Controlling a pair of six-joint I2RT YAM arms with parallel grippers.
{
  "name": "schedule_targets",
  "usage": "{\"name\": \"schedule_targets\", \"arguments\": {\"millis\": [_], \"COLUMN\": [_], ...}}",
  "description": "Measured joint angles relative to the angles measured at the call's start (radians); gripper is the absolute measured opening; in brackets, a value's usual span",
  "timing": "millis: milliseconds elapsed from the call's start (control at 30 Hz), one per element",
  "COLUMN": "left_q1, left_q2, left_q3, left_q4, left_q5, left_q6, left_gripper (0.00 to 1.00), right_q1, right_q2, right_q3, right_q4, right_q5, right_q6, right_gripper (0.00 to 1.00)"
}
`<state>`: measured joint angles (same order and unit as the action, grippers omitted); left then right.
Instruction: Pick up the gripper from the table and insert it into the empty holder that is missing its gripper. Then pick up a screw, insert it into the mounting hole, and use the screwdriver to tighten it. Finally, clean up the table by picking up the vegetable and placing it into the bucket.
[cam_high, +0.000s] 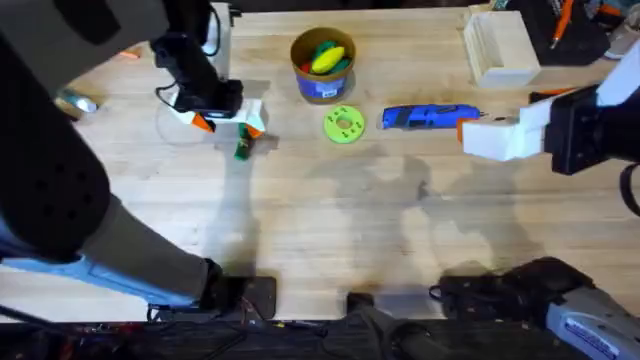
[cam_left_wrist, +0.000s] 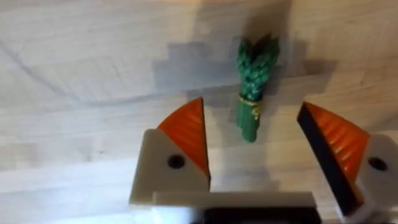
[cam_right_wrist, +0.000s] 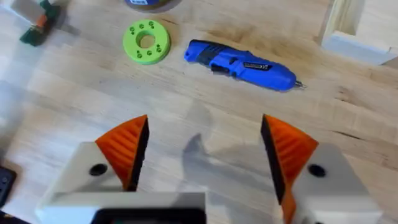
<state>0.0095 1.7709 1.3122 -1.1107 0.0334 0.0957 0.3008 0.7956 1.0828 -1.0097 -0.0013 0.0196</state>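
- We see the vegetable (cam_left_wrist: 252, 87) lying flat on the bare wooden table (cam_high: 330, 230), dark green with a leafy top; in the overhead view it (cam_high: 242, 148) sits left of centre, just below the left gripper
- Our left gripper (cam_left_wrist: 261, 149) hangs right over it with its orange pads (cam_left_wrist: 189, 134) wide apart, one on each side of the vegetable's lower end, neither touching it
- In the overhead view the left gripper (cam_high: 228, 122) is at the table's upper left
- The bucket (cam_high: 322, 65) stands at the far middle of the table, toy food of yellow and green inside it
- Just in front of the bucket lies a lime-green disc (cam_high: 344, 125), and just right of that the screwdriver (cam_high: 430, 117), flat on its side
- From the right wrist we see the screwdriver (cam_right_wrist: 239, 62) with its bit pointing away from the disc (cam_right_wrist: 147, 42)
- Our right gripper (cam_right_wrist: 202, 155) is spread open above bare wood, near the screwdriver but apart from it; overhead it (cam_high: 478, 135) sits at the right, holding nothing
- A pale box (cam_high: 498, 45) rests at the far right
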Motion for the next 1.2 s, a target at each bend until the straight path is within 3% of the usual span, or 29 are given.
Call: {"name": "schedule_targets", "arguments": {"millis": [167, 433, 633, 700, 767, 867, 900, 1200], "left_q1": [-0.027, -0.024, -0.024, -0.024, -0.024, -0.026, -0.026, -0.026], "left_q2": [0.02, 0.019, 0.015, 0.015, 0.015, 0.015, 0.01, 0.01], "left_q3": [-0.031, -0.148, -0.155, -0.155, -0.155, -0.155, -0.155, -0.156], "left_q4": [0.05, 0.148, 0.181, 0.185, 0.188, 0.196, 0.198, 0.195], "left_q5": [0.0, -0.007, -0.007, -0.007, -0.004, 0.01, 0.003, 0.0], "left_q6": [-0.002, -0.013, -0.023, -0.026, -0.026, -0.028, -0.028, -0.029], "left_gripper": [0.872, 0.86, 0.808, 0.718, 0.532, 0.194, 0.022, 0.022], "right_q1": [0.0, 0.0, 0.0, 0.0, 0.0, 0.0, 0.0, 0.0], "right_q2": [0.0, 0.0, 0.0, 0.0, 0.0, 0.0, 0.0, 0.0], "right_q3": [0.0, 0.0, 0.0, 0.0, 0.0, 0.0, 0.0, 0.0], "right_q4": [0.0, 0.0, 0.0, 0.0, 0.0, 0.0, 0.0, 0.0], "right_q5": [0.0, 0.0, 0.0, 0.0, 0.0, 0.0, 0.0, 0.0], "right_q6": [0.0, 0.0, 0.0, 0.0, 0.0, 0.0, 0.0, 0.0], "right_gripper": [0.994, 0.994, 0.994, 0.994, 0.994, 0.994, 0.994, 0.994]}}
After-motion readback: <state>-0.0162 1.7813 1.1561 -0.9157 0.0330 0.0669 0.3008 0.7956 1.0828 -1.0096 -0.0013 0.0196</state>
